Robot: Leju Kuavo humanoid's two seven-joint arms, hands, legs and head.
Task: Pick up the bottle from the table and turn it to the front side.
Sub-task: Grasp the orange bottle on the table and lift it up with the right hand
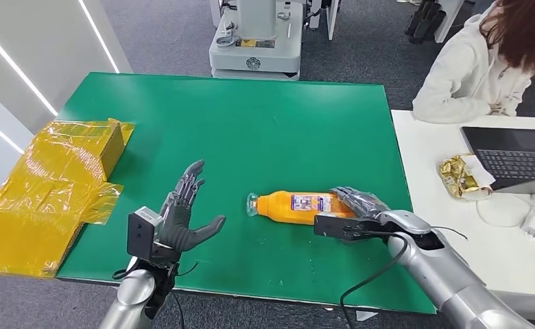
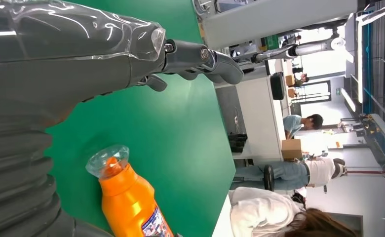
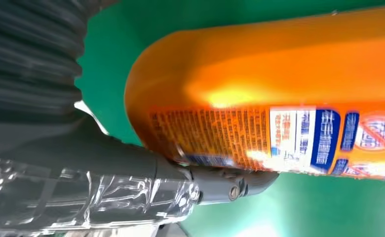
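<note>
While the left robot hand (image 1: 182, 216) hovers open at about 7 o'clock on the green worktop (image 1: 251, 130), fingers spread, the orange bottle (image 1: 295, 206) lies on its side near 5 o'clock, long axis left-right, cap toward 9 o'clock. Right robot hand (image 1: 361, 209) is open at its base.

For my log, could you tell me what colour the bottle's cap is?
Clear, see-through; the bottle is orange. Left wrist view shows it best.
</note>
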